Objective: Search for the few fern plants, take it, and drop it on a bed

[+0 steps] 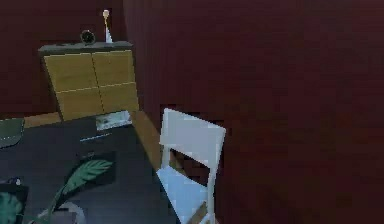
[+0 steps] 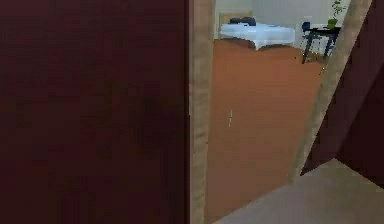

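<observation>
The red wall (image 1: 280, 70) takes most of the forward view, and it fills the arm side view's left up to a pale doorframe (image 2: 202, 110). Past the frame an orange floor (image 2: 260, 110) runs out to a bed (image 2: 258, 35) at the far end of the next room. That is where the task wants the plant dropped. Dark red walls meet in a corner at that view's right, and the way through is clear.

At the forward view's lower left lies a dark counter (image 1: 50, 150). Behind it a wooden cabinet (image 1: 92, 80) stands against the wall. A white chair (image 1: 192, 140) is drawn up at the counter's edge, turned at an angle as if for sitting.

At the counter's near end are long green fronds, which I judge to be the fern (image 1: 82, 178). Its pot is cut off by the bottom edge. A second small plant (image 2: 336, 10) tops a dark far counter (image 2: 320, 38) beside the bed. It is too small to name.

A pale flat thing (image 1: 112, 120) lies farther along the counter, and a slim vase (image 1: 107, 28) stands on the cabinet.

I cannot tell the pincer's state, nor how any of this lies from it. I judge the search about done and the taking not yet begun. The robot must first bring its arm side round to the fern.
</observation>
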